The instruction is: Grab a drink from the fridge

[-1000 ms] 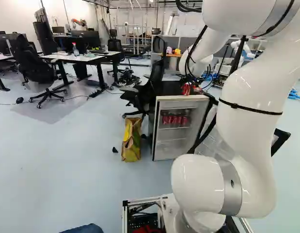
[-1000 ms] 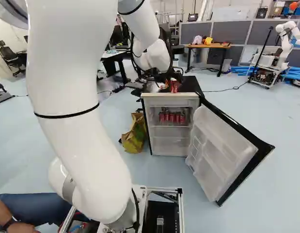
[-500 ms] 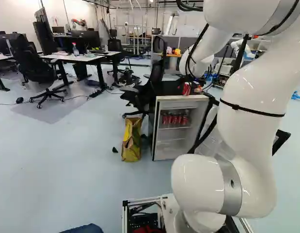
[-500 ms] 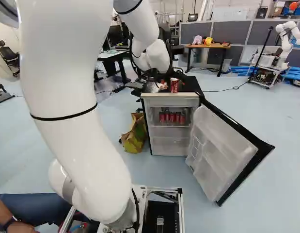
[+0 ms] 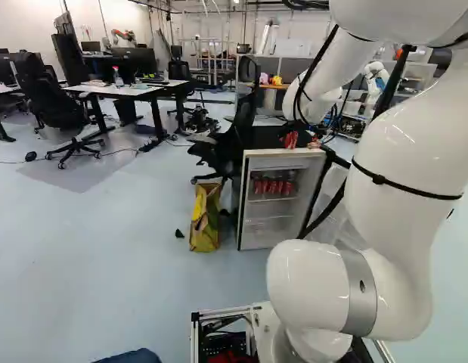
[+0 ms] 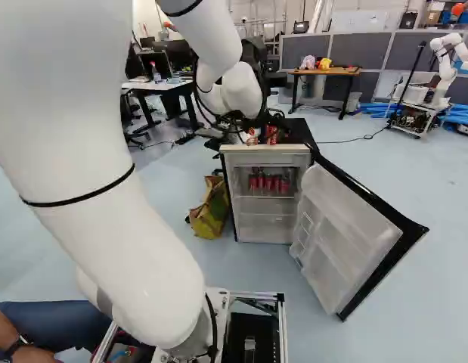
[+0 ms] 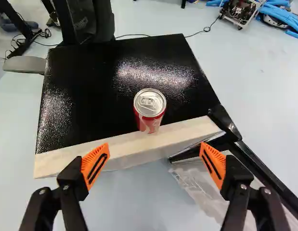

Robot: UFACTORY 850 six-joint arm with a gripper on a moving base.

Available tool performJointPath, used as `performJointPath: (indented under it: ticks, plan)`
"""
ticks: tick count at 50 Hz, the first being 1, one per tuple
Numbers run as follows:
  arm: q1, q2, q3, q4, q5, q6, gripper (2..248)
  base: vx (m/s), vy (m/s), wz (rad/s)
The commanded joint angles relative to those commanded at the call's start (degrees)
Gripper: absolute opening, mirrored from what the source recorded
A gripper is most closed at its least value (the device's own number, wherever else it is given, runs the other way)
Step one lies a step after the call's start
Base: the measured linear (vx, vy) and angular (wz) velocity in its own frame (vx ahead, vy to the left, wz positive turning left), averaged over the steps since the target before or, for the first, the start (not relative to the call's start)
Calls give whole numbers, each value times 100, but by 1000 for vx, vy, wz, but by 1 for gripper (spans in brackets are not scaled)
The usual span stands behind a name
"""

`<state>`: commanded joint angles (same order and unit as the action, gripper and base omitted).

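My gripper [image 6: 256, 122] hangs over the front of the fridge top in the right base view, partly lost among dark parts. Seen from the wrist, the gripper [image 7: 154, 150] is open, its orange pads wide apart and nothing between them. Ahead of it, one red can [image 7: 149, 113] stands upright on the black fridge top [image 7: 91, 96], close to the pale front edge. The fridge [image 5: 247, 212] stands with its door [image 6: 343, 242] swung open. Several red cans [image 6: 268, 183] fill its upper shelf, in a row.
A yellow bag [image 5: 205, 219] stands beside the fridge, with a black office chair [image 5: 237, 136] behind. The open door juts out toward the base's right side. Another robot [image 6: 441, 72] stands at the back right. A person's arm [image 6: 7, 336] is close beside the base.
The arm's upper links have moved a little, and the gripper has shifted slightly above the fridge top. The base, fridge and can on top show no clear move.
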<state>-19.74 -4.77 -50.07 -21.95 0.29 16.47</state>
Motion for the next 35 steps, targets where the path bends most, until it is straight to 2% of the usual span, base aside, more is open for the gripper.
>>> performJointPath:
  ticks: [16, 35]
  plan:
    - [-128, 391, 448, 0, 591, 0, 247, 0, 0, 0]
    - [-420, 521, 827, 40, 1446, 0, 247, 0, 0, 0]
